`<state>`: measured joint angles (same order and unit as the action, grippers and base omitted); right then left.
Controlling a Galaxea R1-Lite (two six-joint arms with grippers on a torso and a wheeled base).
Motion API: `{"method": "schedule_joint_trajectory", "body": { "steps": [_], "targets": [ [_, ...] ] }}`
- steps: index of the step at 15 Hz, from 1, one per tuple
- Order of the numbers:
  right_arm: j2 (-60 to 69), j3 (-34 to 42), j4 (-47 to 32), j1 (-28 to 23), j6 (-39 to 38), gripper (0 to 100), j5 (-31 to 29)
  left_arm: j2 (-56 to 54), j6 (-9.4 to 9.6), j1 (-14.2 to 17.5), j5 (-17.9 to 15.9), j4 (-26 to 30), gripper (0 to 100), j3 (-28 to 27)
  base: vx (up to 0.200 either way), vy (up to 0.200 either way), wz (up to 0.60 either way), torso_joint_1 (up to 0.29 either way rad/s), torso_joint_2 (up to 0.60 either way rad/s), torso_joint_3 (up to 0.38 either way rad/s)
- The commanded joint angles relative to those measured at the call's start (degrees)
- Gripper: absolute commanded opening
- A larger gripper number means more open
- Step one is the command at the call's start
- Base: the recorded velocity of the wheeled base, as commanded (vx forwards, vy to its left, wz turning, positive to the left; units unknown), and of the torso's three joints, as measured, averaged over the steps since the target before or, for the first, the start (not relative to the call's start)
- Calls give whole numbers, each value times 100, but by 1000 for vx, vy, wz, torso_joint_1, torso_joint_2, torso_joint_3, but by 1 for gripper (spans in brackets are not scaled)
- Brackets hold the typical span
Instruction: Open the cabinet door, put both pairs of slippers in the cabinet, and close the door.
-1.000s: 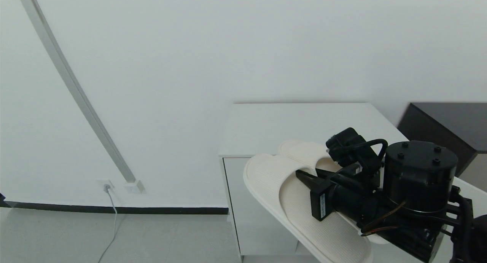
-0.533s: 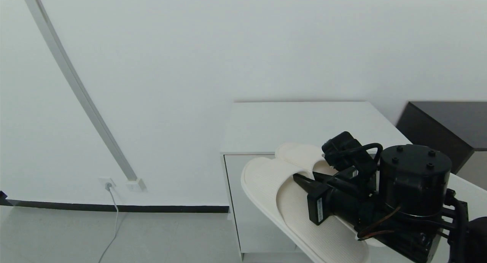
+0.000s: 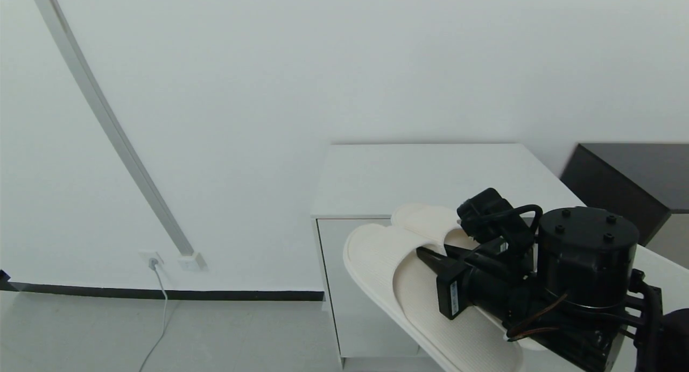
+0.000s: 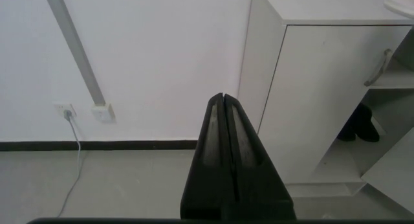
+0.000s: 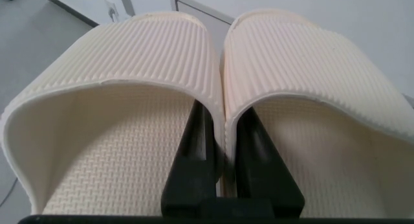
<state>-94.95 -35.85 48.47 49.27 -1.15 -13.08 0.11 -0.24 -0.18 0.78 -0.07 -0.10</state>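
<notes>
White plain wall (image 3: 323, 65) w/ flat grey conduit strip (image 3: 110, 125) running diag. down to small white junction box (image 3: 191, 262). White socket (image 3: 152, 262) just beside it, thin grey cable (image 3: 161, 318) dropping to grey tiled floor (image 3: 242, 334). Black skirting strip (image 3: 215, 295) at wall base. Dark boxy unit (image 3: 635, 178) far rt.

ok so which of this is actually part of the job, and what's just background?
Job:
pair of slippers, clamped in the right gripper
white cabinet
left gripper, shut, empty

Lying about:
wall socket and its cable
wall conduit
dark table beside the cabinet
</notes>
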Motion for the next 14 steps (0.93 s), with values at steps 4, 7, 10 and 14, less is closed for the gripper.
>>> {"method": "schedule_joint_trajectory", "body": {
  "steps": [4,7,10,14],
  "targets": [
    [12,8,5,3,0,0,-10,-2,-2,1,1,-1,0,1,0,-200,0,0,-1,0],
    [12,17,5,3,0,0,-28,-2,-2,1,1,-1,0,1,0,-200,0,9,10,2],
    [3,78,101,12,9,0,-28,-2,-2,1,1,-1,0,1,0,-200,0,1,1,-2],
    [3,114,145,12,9,0,-28,-2,-2,1,1,-1,0,1,0,-200,0,4,4,6]
  ]
}}
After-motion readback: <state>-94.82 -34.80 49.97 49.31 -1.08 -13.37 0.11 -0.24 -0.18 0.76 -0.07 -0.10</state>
